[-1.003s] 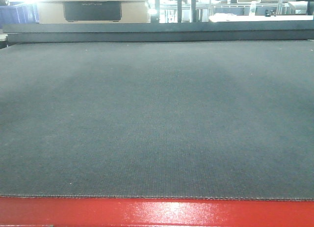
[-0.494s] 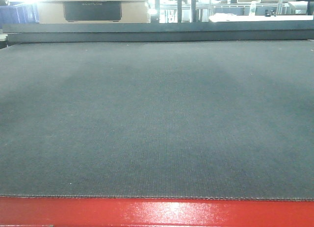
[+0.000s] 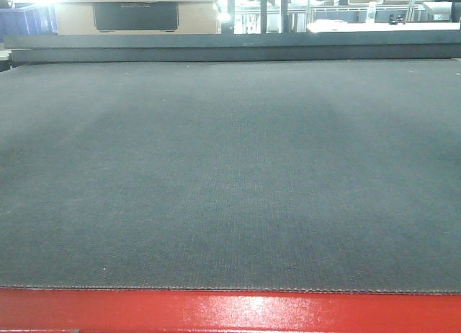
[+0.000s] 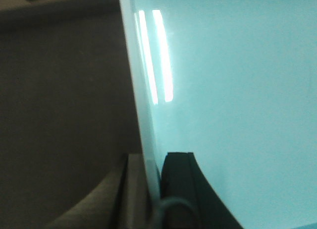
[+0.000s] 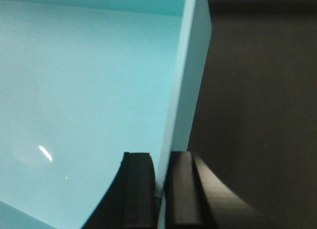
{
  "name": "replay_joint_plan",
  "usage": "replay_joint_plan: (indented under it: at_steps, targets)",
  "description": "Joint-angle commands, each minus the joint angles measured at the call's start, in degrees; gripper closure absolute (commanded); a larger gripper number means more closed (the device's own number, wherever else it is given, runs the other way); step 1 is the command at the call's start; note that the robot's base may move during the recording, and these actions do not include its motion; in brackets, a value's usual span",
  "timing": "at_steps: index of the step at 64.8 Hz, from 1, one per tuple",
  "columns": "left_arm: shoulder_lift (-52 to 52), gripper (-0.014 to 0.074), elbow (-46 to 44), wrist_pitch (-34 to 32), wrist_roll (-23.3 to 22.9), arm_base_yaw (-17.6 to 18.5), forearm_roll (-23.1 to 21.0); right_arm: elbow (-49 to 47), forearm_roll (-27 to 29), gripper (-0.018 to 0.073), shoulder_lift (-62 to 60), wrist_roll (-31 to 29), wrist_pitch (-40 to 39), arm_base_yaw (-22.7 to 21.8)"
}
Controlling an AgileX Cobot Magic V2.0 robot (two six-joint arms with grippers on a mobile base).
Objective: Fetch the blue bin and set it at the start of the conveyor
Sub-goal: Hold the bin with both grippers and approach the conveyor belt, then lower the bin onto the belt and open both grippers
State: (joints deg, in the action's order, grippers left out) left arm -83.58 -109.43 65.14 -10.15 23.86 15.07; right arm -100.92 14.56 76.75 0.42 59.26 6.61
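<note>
At the bottom of the left wrist view, the left gripper (image 4: 152, 160) is clamped on a thin side wall of the blue bin (image 4: 237, 90), with one finger (image 4: 132, 189) outside the wall and the other inside. Pale turquoise plastic fills the right of that view, with two bright streaks of reflected light near the wall. Left of the wall lies a dark, blurred surface; what it is cannot be told.

The right wrist view mirrors this. The right gripper (image 5: 161, 160) is closed on another wall of the blue bin (image 5: 89, 90), one black finger (image 5: 138, 189) inside the tub and one outside. Smooth turquoise spreads to the left and dark, unclear ground to the right.

Only the wrist views show the bin and the grippers. The front view shows the conveyor start (image 3: 230, 174), a wide grey textured belt with a glossy red edge (image 3: 230, 313) along its near side. A raised dark ledge (image 3: 230, 48) crosses the belt's far end. Beyond the ledge stand a cardboard box (image 3: 137, 16) and, at far left, dark blue crates (image 3: 27, 19). Where the bin hangs relative to the belt cannot be told
</note>
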Motion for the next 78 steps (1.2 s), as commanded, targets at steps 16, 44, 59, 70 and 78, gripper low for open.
replay_joint_plan:
  at_steps: [16, 44, 59, 70, 78]
  targets:
    - [0.5, 0.0708, 17.4, -8.0, -0.9, -1.2, -2.1, 18.6, -5.0, 0.0711, -1.2, -1.4, -9.3, -1.2]
    - [0.2, 0.0708, 41.8, -33.8, -2.6, -5.3, -4.3, 30.2, -5.0, 0.0711, 9.4, -1.4, -20.2, -1.2]
    - [-3.7, 0.0692, 42.6, -32.4, -2.6, -7.3, -4.8, 30.2, -5.0, 0.0708, 14.7, -1.4, -21.3, -1.2]
    - [-5.7, 0.043, 42.6, -29.8, -2.6, -7.3, -5.7, 30.2, -5.0, 0.0487, 15.2, -1.4, -20.1, -1.2]
    - [-5.7, 0.0071, 42.3, -29.5, -2.6, -7.3, -5.7, 30.2, -5.0, 0.0124, 15.2, -1.4, -20.1, -1.2]
